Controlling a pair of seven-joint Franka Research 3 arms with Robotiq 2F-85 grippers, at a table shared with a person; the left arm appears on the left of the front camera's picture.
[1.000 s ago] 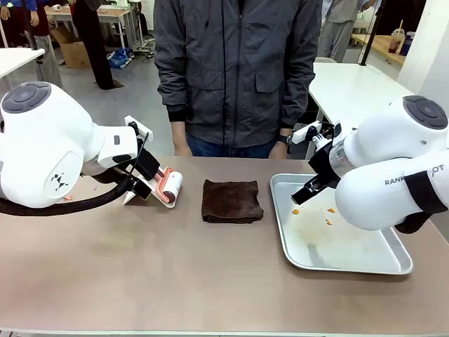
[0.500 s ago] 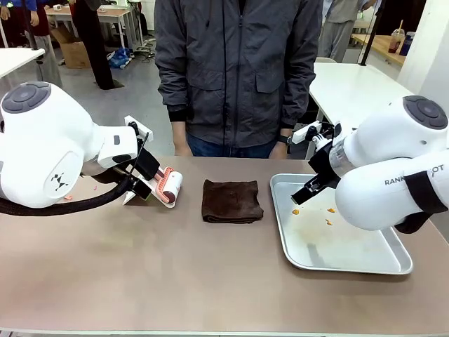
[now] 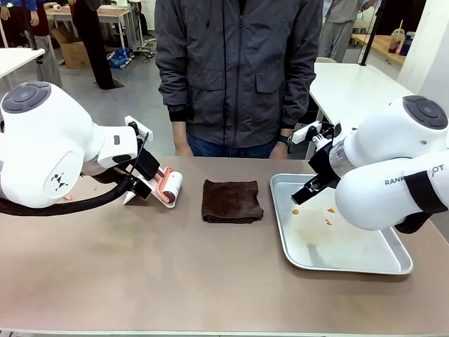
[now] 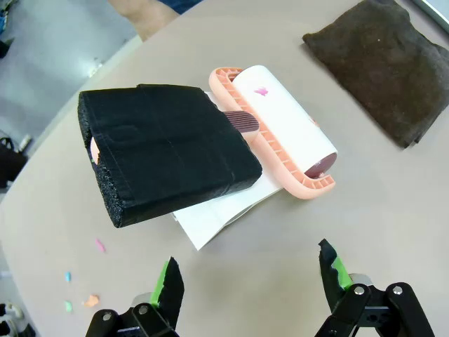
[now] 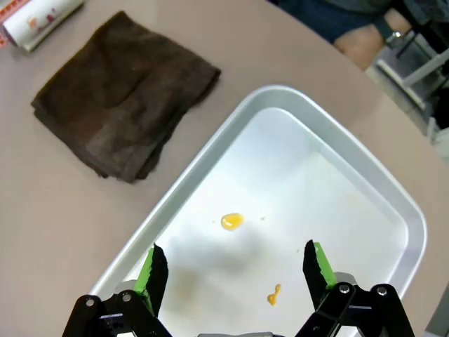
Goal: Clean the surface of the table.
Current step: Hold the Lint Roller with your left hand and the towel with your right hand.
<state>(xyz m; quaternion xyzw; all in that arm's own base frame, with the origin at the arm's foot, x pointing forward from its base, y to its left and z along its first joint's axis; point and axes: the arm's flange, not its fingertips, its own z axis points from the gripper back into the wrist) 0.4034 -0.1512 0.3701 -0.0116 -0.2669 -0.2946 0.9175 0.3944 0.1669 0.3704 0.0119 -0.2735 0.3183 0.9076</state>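
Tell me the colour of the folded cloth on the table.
Dark brown; the cloth shows best in the right wrist view.

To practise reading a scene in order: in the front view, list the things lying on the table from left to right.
lint roller → folded brown cloth → silver metal tray

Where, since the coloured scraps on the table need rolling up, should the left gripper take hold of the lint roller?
Probably the lint roller's black padded handle, not the white roll. It is the broad, blocky end nearest the open left gripper, sticking out from the pink frame; come from above and close across its two long sides, leaving the roll free to turn.
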